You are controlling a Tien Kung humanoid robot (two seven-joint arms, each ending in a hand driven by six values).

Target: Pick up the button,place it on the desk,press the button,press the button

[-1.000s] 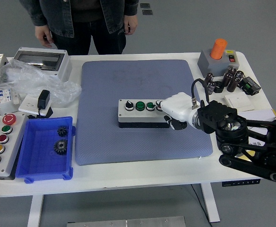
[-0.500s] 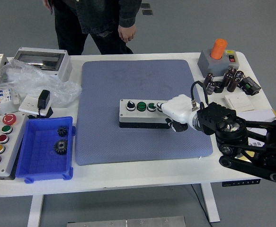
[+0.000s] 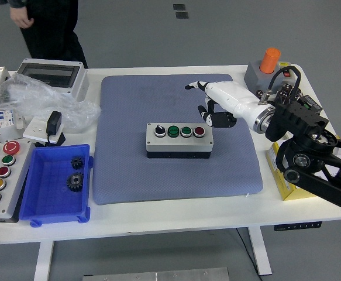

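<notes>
Grey button box (image 3: 179,140) sits alone at the middle of the blue mat (image 3: 176,170), no hand touching it.

From left: a blue bin (image 3: 53,184) holding two gears (image 3: 75,172); the box's four buttons in a row, black, two green, red; the robot's white right hand (image 3: 211,105) hovering up and to the right, fingers loosely curled and holding nothing; an orange-capped grey unit (image 3: 267,67) at the far corner.

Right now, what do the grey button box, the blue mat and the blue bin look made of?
Grey four-button box: likely moulded plastic, matte, crisp edges. Blue-grey mat: soft rubber or foam, fine dotted texture. Blue bin: glossy plastic with thin walls.
</notes>
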